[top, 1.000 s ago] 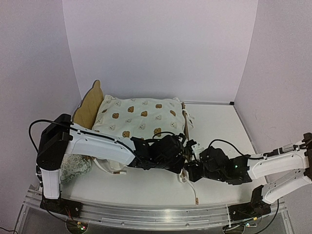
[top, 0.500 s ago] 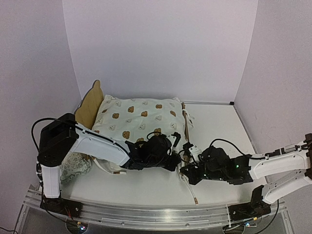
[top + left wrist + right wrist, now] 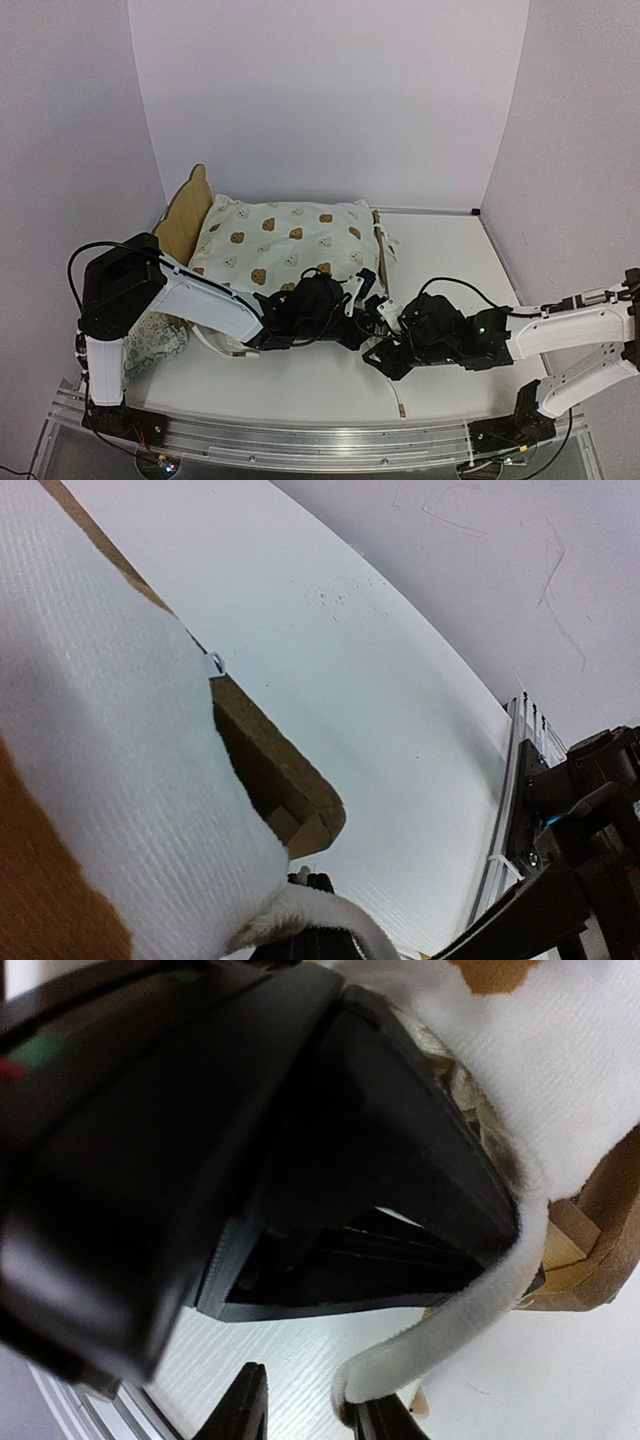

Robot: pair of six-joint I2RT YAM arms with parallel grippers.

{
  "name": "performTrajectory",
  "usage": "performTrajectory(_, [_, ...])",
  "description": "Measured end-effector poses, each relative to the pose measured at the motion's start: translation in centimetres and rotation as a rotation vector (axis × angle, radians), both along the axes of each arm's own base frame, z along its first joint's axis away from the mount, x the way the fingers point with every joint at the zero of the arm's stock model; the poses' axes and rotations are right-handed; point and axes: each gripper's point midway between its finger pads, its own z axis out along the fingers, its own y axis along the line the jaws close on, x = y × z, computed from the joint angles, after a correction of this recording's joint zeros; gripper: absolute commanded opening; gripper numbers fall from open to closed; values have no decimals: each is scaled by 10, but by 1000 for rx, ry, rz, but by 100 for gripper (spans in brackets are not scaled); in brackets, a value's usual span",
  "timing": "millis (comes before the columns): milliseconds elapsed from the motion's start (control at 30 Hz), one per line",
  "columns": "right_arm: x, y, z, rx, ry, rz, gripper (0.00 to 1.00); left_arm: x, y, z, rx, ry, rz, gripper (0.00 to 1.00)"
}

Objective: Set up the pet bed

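White counter (image 3: 450,260) is sitting inside plain lilac walls (image 3: 330,100). Light plywood pet bed with bear-ear headboard (image 3: 182,220) is standing at rear left, carrying the cream bear-print cover (image 3: 285,240). Small pale floral pillow (image 3: 155,345) is lying beside the left arm's base. Left gripper (image 3: 366,300) is working at the bed's near foot corner, jaws closed tight. Right gripper (image 3: 312,1412) is holding its jaws narrowly parted, with the cream tie (image 3: 450,1330) hanging between them.

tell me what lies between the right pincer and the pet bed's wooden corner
Right wrist view: a cream tie hangs from the corner of the pet bed down to the open right pincer.
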Motion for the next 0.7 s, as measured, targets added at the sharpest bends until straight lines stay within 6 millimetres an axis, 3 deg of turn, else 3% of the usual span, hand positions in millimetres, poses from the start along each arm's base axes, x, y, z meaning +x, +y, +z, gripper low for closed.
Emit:
performTrajectory(167, [-4, -8, 10, -40, 1, 23, 50, 2, -4, -4, -21, 0, -17, 0])
performTrajectory(367, [-6, -26, 44, -52, -43, 9, 58, 3, -6, -6, -36, 2, -29, 0])
performTrajectory(533, [3, -53, 63, -58, -123, -60, 49, 3, -6, -5, -40, 2, -32, 0])
performTrajectory(700, [18, -83, 53, -128, -159, -159, 33, 3, -6, -5, -43, 5, -39, 0])
